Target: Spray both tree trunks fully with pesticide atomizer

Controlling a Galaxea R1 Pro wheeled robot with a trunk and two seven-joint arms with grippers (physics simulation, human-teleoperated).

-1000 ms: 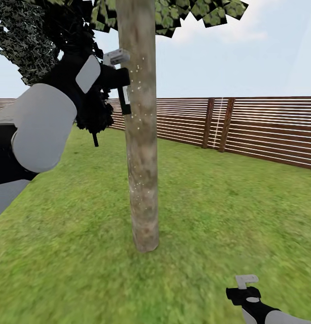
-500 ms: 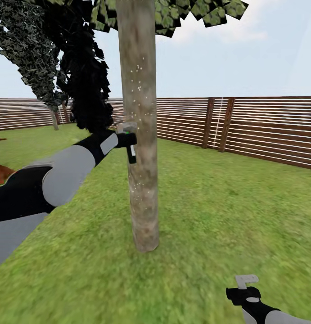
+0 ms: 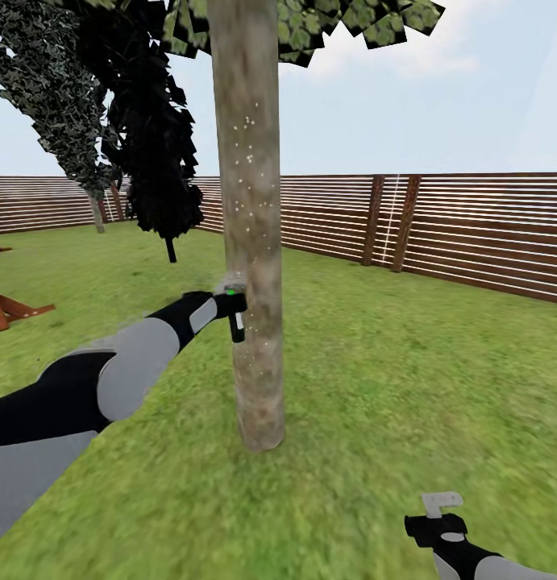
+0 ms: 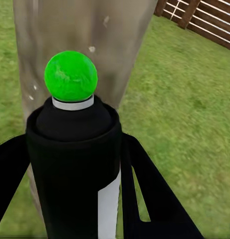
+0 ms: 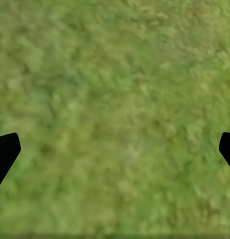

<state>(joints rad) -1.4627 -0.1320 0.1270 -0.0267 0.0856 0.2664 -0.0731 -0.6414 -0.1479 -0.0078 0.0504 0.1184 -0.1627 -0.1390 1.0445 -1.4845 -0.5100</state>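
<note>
L hand point(image 3: 230, 306) pinching atomizer point(image 4: 75, 169) at trunk point(image 3: 250, 242) | R hand point(image 3: 441, 515) prob. spread, over grass

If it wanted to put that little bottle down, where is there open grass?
Open lawn lies between the tree trunk and the slat fence, and more in front of the trunk's foot, toward the right gripper. It is tight only at the trunk's left side, where the left gripper holds the atomizer close against the bark.
</note>
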